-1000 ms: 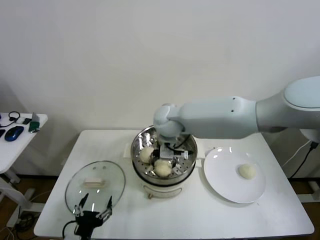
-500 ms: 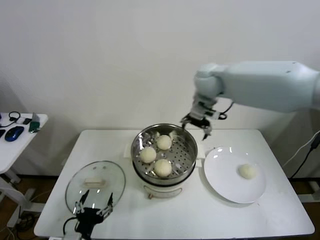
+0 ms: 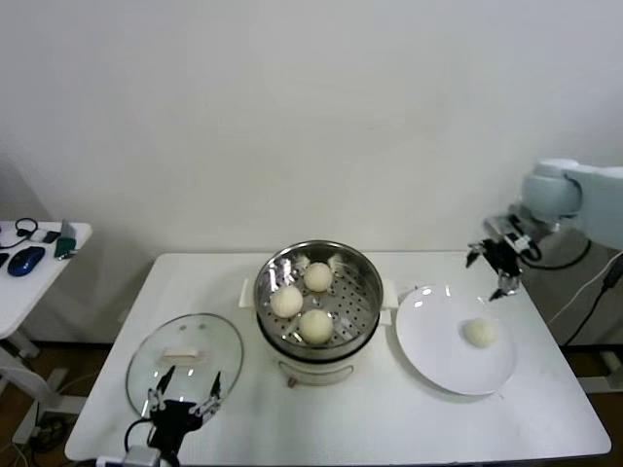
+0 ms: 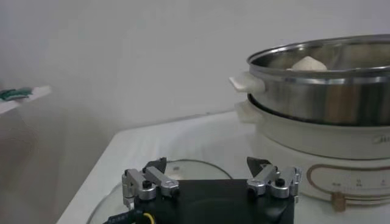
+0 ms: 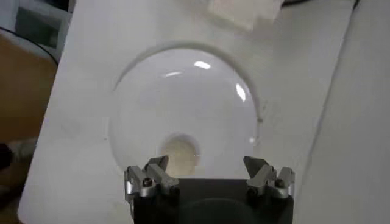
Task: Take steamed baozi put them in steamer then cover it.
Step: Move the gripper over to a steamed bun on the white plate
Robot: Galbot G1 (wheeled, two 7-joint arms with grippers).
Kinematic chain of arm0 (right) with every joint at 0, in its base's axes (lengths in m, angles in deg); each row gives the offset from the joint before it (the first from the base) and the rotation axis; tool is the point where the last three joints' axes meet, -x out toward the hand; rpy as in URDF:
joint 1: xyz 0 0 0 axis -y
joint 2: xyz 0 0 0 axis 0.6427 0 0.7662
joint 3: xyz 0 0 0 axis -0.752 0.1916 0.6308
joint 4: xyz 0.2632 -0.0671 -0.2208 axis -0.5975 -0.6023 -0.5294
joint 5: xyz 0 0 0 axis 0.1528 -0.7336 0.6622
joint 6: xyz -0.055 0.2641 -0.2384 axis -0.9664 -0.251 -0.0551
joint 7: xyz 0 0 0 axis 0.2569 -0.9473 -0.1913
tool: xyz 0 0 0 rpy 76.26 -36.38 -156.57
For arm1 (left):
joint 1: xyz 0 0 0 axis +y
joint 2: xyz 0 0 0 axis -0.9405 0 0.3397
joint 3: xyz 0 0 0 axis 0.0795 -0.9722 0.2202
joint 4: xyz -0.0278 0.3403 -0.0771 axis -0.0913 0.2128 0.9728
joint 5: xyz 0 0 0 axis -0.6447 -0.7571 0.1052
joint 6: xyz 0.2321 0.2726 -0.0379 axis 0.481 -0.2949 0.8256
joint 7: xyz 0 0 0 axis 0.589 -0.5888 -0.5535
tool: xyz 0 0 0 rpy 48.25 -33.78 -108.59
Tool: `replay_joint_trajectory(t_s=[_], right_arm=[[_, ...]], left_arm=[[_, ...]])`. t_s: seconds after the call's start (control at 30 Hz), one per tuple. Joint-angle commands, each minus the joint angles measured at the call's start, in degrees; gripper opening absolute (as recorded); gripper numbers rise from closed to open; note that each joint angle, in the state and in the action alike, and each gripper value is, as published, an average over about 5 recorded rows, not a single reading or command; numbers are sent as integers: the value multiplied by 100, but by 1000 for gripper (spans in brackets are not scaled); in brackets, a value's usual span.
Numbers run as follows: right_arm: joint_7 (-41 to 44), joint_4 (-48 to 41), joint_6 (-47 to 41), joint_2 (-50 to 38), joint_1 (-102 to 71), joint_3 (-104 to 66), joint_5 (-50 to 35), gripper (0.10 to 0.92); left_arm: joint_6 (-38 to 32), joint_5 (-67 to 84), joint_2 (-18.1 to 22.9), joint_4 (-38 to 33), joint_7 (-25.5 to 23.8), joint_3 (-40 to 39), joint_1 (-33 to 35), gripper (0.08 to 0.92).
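On the far left we see a small side table (image 3: 39, 255) with a few little things on it. On our white table (image 3: 389, 413), the glass cover (image 3: 185, 360) lies flat near the left front edge. Our left gripper (image 3: 182, 402) waits low at the front edge of the cover, with its jaws open and nothing in them.

In the middle stands the shiny steamer (image 3: 319, 302). Three steamed baozi (image 3: 315, 326) sit on its tray with holes.

To the right, just beside the steamer, is a white plate (image 3: 438, 355). One last baozi (image 3: 480, 333) sits on it, alone. Our right gripper (image 3: 494, 261) hangs in the air above the back of the plate, near that bun. Its jaws are open and empty.

We think we are on the step of getting the fourth bun. Next, our right gripper needs to go down over the bun, close softly so it does not squash, and carry it to the free spot on the tray. The cover is not on yet.
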Motion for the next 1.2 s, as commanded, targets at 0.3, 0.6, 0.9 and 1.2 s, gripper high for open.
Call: replay_joint_trajectory(t_s=[0.3, 0.6, 0.9, 1.2], right_arm=[[-185, -1384, -405, -113, -3091, -2333, 1056, 823], [-268, -2000, -346, 285, -3690, -2937, 1246, 823], [-293, -2150, -365, 486, -3855, -3200, 1275, 802], [-203, -1951, -444, 393, -3534, -3015, 1119, 695]], left_arm=[[-19, 0, 25, 63, 4, 61, 44, 823], [1, -20, 38, 31, 3, 87, 84, 823], [3, -41, 42, 2, 11, 82, 110, 823], [-22, -56, 57, -39, 20, 54, 163, 823]])
